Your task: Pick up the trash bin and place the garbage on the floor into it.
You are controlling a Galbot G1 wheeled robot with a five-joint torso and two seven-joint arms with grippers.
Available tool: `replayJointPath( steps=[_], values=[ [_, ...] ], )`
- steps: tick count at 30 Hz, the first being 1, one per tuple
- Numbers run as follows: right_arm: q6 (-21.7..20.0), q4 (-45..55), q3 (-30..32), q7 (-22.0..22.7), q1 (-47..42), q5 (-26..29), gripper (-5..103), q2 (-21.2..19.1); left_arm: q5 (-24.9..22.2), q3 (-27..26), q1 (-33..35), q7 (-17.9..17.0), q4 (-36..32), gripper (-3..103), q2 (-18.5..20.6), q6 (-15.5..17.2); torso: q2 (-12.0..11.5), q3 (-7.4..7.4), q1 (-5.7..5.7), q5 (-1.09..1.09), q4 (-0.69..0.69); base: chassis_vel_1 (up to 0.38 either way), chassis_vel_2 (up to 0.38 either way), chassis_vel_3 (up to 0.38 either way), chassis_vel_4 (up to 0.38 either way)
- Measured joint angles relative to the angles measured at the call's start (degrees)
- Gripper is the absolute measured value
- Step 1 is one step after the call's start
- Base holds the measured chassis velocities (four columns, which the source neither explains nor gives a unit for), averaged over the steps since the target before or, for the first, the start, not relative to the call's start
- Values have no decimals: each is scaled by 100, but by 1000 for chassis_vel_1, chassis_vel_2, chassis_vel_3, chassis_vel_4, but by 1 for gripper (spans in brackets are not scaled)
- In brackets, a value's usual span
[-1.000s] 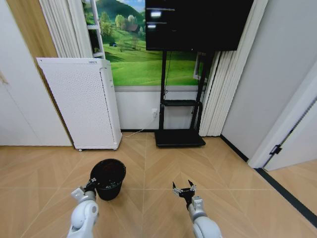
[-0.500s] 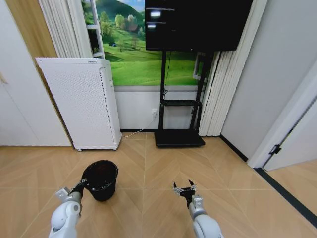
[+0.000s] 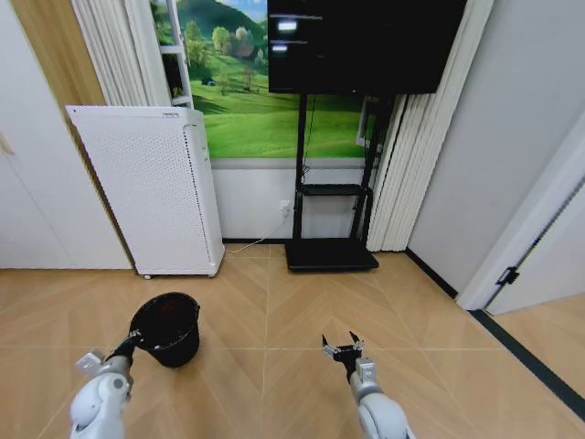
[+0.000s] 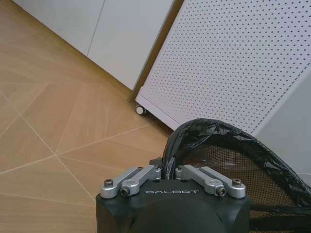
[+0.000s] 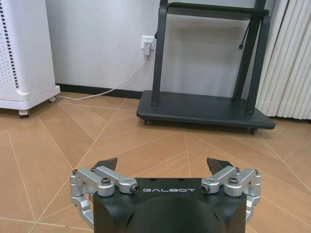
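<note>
The trash bin (image 3: 167, 327) is a small black round bin with a bag liner, held off the floor (image 3: 274, 311) at the lower left of the head view. My left gripper (image 3: 133, 339) is shut on its near rim; the left wrist view shows the fingers pinched on the crinkled black rim of the trash bin (image 4: 218, 145). My right gripper (image 3: 342, 348) hovers low over the tan herringbone floor (image 5: 146, 145) right of centre, open with nothing between its fingers (image 5: 108, 165). The garbage is out of view.
A tall white perforated appliance (image 3: 151, 187) on castors stands against the back wall at left. A black wheeled TV stand (image 3: 331, 251) sits at centre back, and a cable runs from the white appliance to a wall socket. A dark strip (image 3: 530, 357) edges the floor at right by a doorway.
My left arm has swung to the left, carrying the trash bin with it. The right gripper has stayed in place.
</note>
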Motion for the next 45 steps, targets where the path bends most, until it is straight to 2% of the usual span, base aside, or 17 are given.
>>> replayJointPath(
  steps=[2, 9, 11, 12, 14, 15, 16, 17, 18, 19, 20, 21, 23, 25, 29, 35, 45],
  values=[
    [48, -59, 0, -3, 25, 37, 100, -36, -7, -124, -13, 98, 236, 7, 202, -48, 0, 0, 0, 0, 1, 0, 0, 0, 0],
    [158, -126, -6, -18, 21, 50, 100, -69, -285, -119, -159, 65, 421, 7, 292, -27, 0, 0, 0, 0, 1, 0, 0, 0, 0],
    [232, -176, -19, -27, 21, 50, 100, -83, -488, -30, -291, -230, 446, 7, 231, 73, 0, 0, 0, 1, -1, 0, 0, 0, 0],
    [232, -176, -19, -27, 21, 50, 100, -83, -488, -30, -291, -230, 446, 7, 231, 73, 0, 0, 0, 1, -1, 0, 0, 0, 0],
    [263, -204, -19, -33, 25, 51, 100, -85, -611, 36, -364, -654, 397, 7, 119, 157, -1, 0, 0, 0, 0, 0, 0, 0, 0],
    [263, -204, -19, -33, 25, 51, 100, -85, -611, 36, -364, -654, 397, 7, 119, 157, -1, 0, 0, 0, 0, 0, 0, 0, 0],
    [277, -222, -19, -39, 33, 57, 100, -88, -737, 81, -423, -1001, 376, 7, 47, 198, -1, 0, 0, 1, 0, 0, 0, 0, 0],
    [277, -222, -19, -39, 33, 57, 100, -88, -737, 81, -423, -1001, 376, 7, 47, 198, -1, 0, 0, 1, 0, 0, 0, 0, 0],
    [315, -254, -15, -46, 42, 59, 100, -94, -895, 124, -508, -1380, 385, 7, -20, 210, -1, 0, 0, 0, 0, 0, 0, 0, 0],
    [357, -277, -15, -52, 41, 59, 100, -106, -985, 159, -577, -1603, 431, 7, -49, 174, -1, 0, 0, 1, 0, 0, 0, 0, 0],
    [357, -277, -15, -52, 41, 59, 100, -106, -985, 159, -577, -1603, 431, 7, -49, 174, -1, 0, 0, 1, 0, 0, 0, 0, 0],
    [393, -291, -13, -77, 24, 59, 100, -128, -1041, 188, -658, -1802, 517, 7, -65, 98, -1, 0, 0, 1, 0, 0, 0, 0, 0],
    [414, -296, -5, -102, 7, 60, 100, -142, -1061, 200, -706, -1887, 569, 7, -70, 56, -1, 0, 0, 0, 0, 0, 0, 0, 0],
    [509, -362, 36, -120, -27, 83, 100, -161, -1098, 272, -862, -2139, 729, 7, -62, -25, -1, 0, 0, 1, 0, 0, 0, 0, 0],
    [621, -430, 50, -125, -49, 83, 100, -160, -1039, 380, -1081, -2353, 1026, 7, 5, -187, -1, 0, 0, 1, 0, 0, 0, 0, 0],
    [671, -436, 51, -129, -77, 90, 100, -127, -1013, 511, -1404, -2488, 1420, 7, 74, -331, -1, 0, 0, 1, 0, 0, 0, 0, 0],
    [681, -399, 51, -132, -82, 77, 100, -81, -963, 812, -1689, -2356, 1813, 7, 147, -475, -1, 0, 0, 0, 0, 0, 0, 0, 0]
  ],
)
